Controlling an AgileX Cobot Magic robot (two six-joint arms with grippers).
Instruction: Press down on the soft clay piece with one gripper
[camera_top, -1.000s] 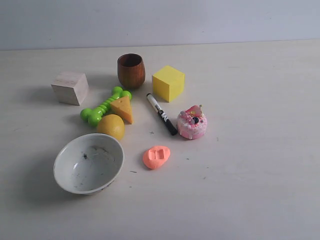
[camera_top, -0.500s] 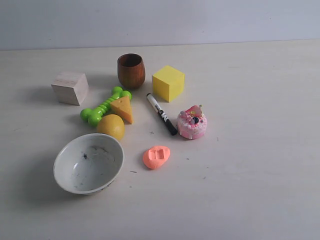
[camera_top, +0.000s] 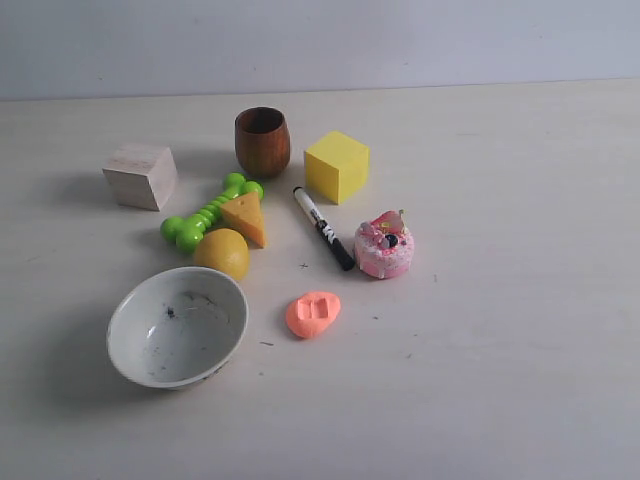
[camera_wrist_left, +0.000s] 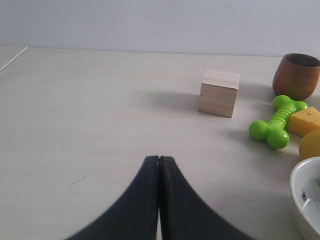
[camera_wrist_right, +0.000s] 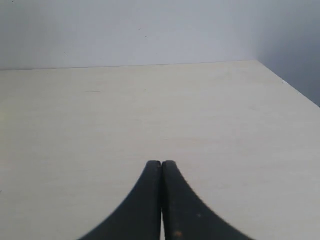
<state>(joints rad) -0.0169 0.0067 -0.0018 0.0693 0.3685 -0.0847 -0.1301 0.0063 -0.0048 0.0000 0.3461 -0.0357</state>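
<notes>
An orange clay piece (camera_top: 313, 313) lies flat on the table in the exterior view, with rectangular dents in its top. Neither arm shows in that view. In the left wrist view my left gripper (camera_wrist_left: 159, 159) is shut with nothing in it, over bare table, well short of the wooden block (camera_wrist_left: 218, 92). The clay does not show there. In the right wrist view my right gripper (camera_wrist_right: 161, 163) is shut and empty, facing bare tabletop.
Around the clay stand a white bowl (camera_top: 178, 326), a yellow ball (camera_top: 222, 252), a cheese wedge (camera_top: 246, 218), a green dumbbell toy (camera_top: 210, 212), a wooden cup (camera_top: 262, 141), a yellow cube (camera_top: 337, 165), a marker (camera_top: 323, 227), a pink cake toy (camera_top: 384, 246) and a wooden block (camera_top: 140, 175).
</notes>
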